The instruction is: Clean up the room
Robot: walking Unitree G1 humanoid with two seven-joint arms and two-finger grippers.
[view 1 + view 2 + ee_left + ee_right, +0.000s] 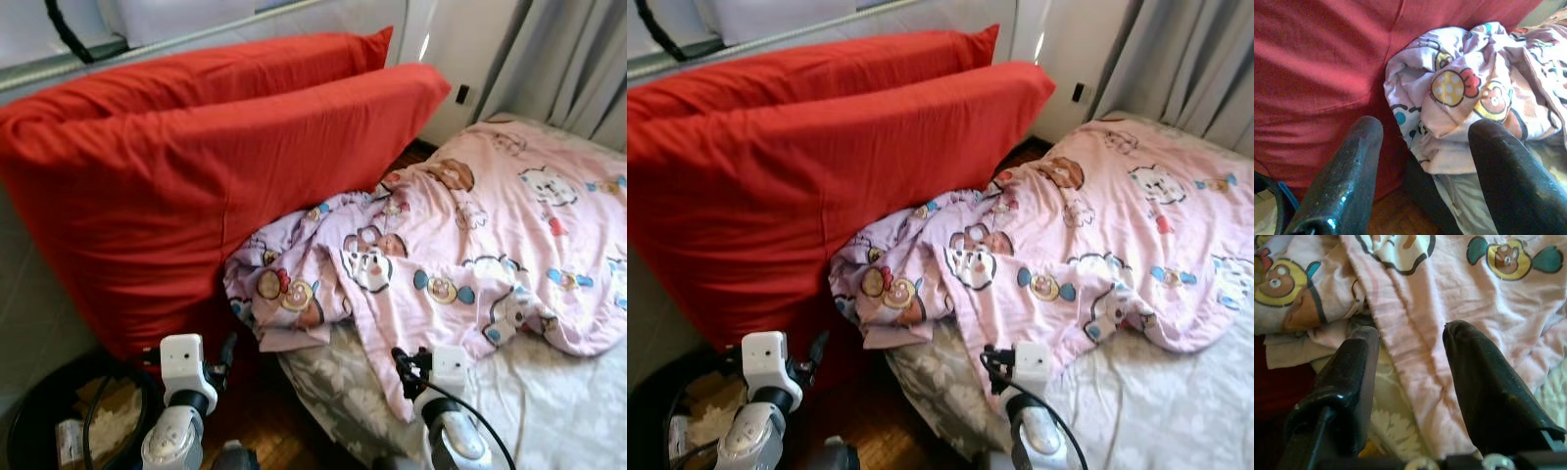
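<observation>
At the near edge of the bed (549,392), the crumpled pink blanket (460,245) is approached by the left gripper (1422,161) and right gripper (1410,382), both spread apart and empty; a grasp of its hanging hem is judged next.

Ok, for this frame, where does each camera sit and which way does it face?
Left eye: on the head, looking down at the red cushions and pink blanket; both wrists show.
Right eye: same scene, beside it.
Left wrist: along the open left gripper at the blanket's bunched corner.
Right wrist: along the open right gripper at the blanket's edge on the mattress.
All four share the blanket.
</observation>
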